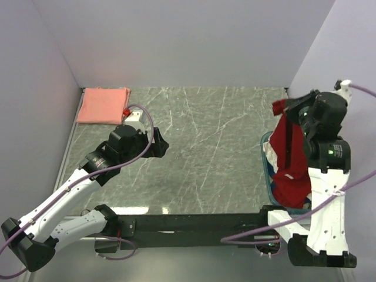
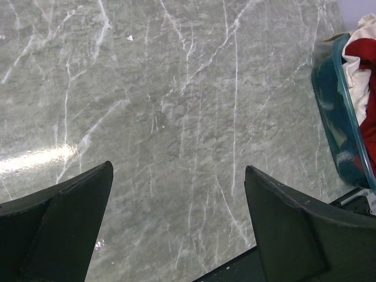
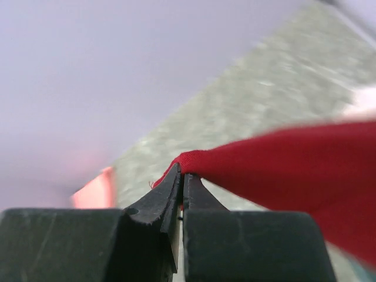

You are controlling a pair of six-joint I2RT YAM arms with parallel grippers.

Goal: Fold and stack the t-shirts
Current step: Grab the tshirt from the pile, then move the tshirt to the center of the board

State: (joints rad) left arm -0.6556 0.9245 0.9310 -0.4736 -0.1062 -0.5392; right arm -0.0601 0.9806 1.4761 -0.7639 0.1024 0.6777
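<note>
A deep red t-shirt (image 1: 291,154) hangs from my right gripper (image 1: 282,108) at the table's right side, its lower part still in a teal basket (image 1: 265,154). In the right wrist view the jaws (image 3: 182,171) are shut on a fold of the red t-shirt (image 3: 282,161). A salmon-pink t-shirt (image 1: 104,105) lies folded at the far left corner; it shows as a blur (image 3: 97,189) in the right wrist view. My left gripper (image 1: 158,147) hovers over the table's left half, open, with bare marble between its fingers (image 2: 176,235).
The teal basket (image 2: 338,132) holds white cloth (image 2: 358,56) beside the red. Purple walls close the table on three sides. A black bar (image 1: 194,222) runs along the near edge between the arm bases. Grey marble table (image 1: 211,147) lies between the arms.
</note>
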